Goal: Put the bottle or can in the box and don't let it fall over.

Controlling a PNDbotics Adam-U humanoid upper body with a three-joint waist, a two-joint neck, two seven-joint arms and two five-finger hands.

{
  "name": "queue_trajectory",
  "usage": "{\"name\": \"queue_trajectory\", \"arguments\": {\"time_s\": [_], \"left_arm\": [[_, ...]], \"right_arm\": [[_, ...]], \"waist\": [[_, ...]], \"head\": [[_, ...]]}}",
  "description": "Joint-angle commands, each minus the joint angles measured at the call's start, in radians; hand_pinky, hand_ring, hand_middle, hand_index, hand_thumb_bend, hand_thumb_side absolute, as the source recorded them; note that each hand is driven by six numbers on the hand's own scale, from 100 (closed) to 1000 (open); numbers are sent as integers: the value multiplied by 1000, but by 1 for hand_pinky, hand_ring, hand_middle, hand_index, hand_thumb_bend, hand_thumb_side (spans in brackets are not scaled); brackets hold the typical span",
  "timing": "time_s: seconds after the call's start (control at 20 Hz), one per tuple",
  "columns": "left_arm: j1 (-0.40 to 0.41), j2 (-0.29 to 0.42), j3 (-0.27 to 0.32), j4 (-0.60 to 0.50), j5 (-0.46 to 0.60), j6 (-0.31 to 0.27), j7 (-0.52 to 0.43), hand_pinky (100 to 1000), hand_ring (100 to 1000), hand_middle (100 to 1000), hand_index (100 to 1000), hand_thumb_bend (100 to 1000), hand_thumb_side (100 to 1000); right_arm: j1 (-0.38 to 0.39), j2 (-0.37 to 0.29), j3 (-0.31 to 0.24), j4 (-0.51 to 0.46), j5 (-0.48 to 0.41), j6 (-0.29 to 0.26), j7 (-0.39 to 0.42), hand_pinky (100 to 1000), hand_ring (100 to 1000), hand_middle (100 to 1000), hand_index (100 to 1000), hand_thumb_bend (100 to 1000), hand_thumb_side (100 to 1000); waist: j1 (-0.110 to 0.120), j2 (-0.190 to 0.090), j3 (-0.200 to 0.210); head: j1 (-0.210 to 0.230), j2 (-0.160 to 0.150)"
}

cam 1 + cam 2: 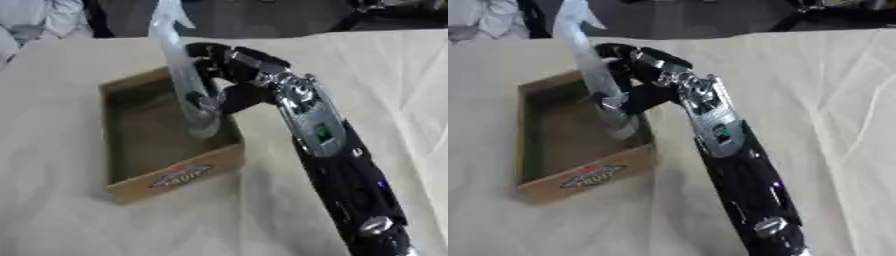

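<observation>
Bottle [185,80], clear plastic, is tilted with its top towards 11 o'clock and its bottom end down inside the cardboard box [175,180], near the box's 3 o'clock wall. Right hand [229,75] has its fingers curled round the bottle's middle. Left eye view shows a red and blue logo on the box front, can't read the lettering tbh. Right eye view: same deal, arm coming in from 5 o'clock over the cream tablecloth [833,100]
</observation>
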Motion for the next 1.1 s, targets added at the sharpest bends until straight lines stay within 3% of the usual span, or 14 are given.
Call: {"name": "queue_trajectory", "arguments": {"time_s": [0.05, 0.2, 0.5, 0.55, 0.6, 1.1], "left_arm": [[-4, 29, 14, -10, 2, -1, 4, 1000, 1000, 835, 834, 100, 100], [-1, 33, 16, -10, 2, -1, 6, 1000, 1000, 835, 834, 100, 100], [10, 42, 20, -9, 2, -1, 12, 1000, 1000, 835, 833, 100, 100], [11, 42, 20, -9, 2, 0, 12, 1000, 1000, 835, 833, 100, 100], [12, 43, 20, -8, 2, 0, 12, 1000, 1000, 835, 833, 100, 100], [14, 50, 22, -11, 2, -1, 16, 1000, 1000, 835, 833, 100, 100]], "right_arm": [[-19, -25, -14, -31, -10, 15, -19, 1000, 1000, 1000, 1000, 183, 100], [-19, -68, -37, -65, -44, 31, -48, 1000, 1000, 1000, 1000, 165, 100], [-7, -205, -96, -132, -119, 54, -143, 1000, 1000, 1000, 1000, 232, 100], [-2, -224, -106, -136, -127, 57, -157, 1000, 1000, 1000, 1000, 167, 100], [4, -240, -116, -139, -135, 62, -169, 1000, 1000, 1000, 1000, 226, 100], [84, -357, -198, -162, -226, 127, -304, 1000, 1000, 1000, 1000, 187, 100]], "waist": [[3, -28, 0], [2, -32, -1], [-5, -46, -16], [-6, -47, -19], [-6, -49, -21], [-10, -55, -37]], "head": [[5, -1], [11, 4], [33, 18], [36, 20], [37, 21], [55, 33]]}}
